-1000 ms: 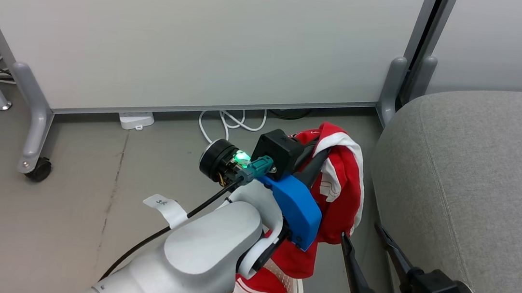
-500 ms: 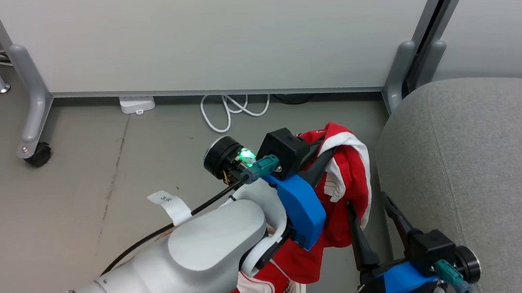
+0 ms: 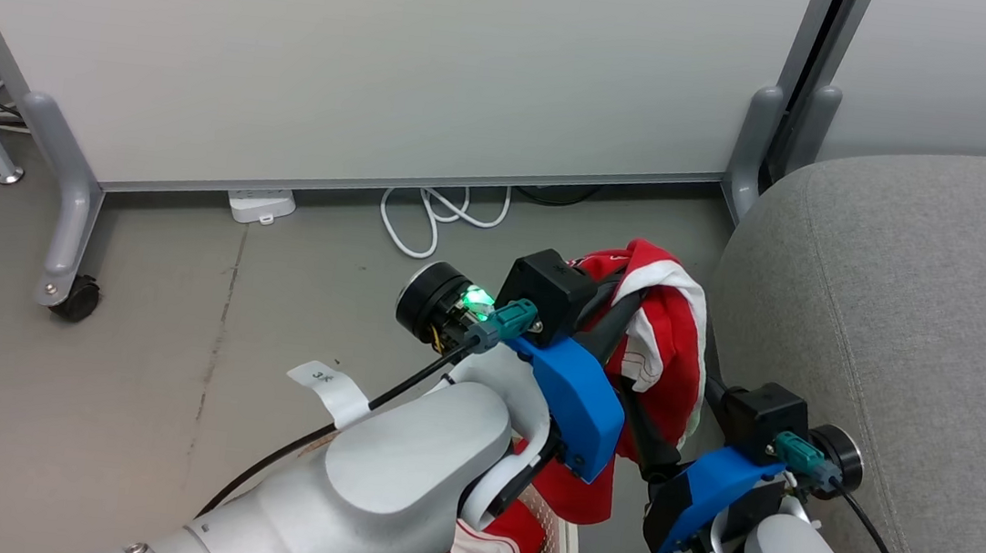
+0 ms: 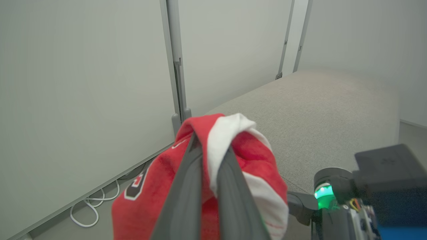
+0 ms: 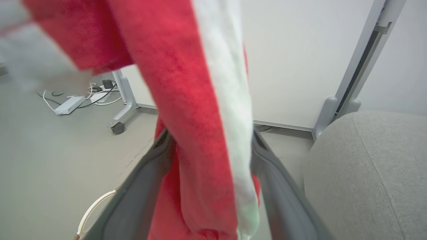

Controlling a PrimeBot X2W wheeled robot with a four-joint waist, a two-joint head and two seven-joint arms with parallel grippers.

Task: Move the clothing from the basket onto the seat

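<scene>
One piece of clothing (image 3: 675,332): hangs just beside the seat (image 3: 911,311).
Left gripper (image 4: 211,141): pinching its top fold.
Right gripper (image 5: 210,133): jaws wide, straddling the hanging cloth.

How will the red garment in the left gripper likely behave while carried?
Probably floppy: the red garment drapes limply from the left gripper in folds. Likely light, since one pinched fold holds it up. It may swing or snag: its tail hangs between the right gripper's open fingers.

Jaws together, the left gripper (image 4: 211,146) pinches clothing (image 4: 148,196) before the seat (image 4: 317,110).
</scene>
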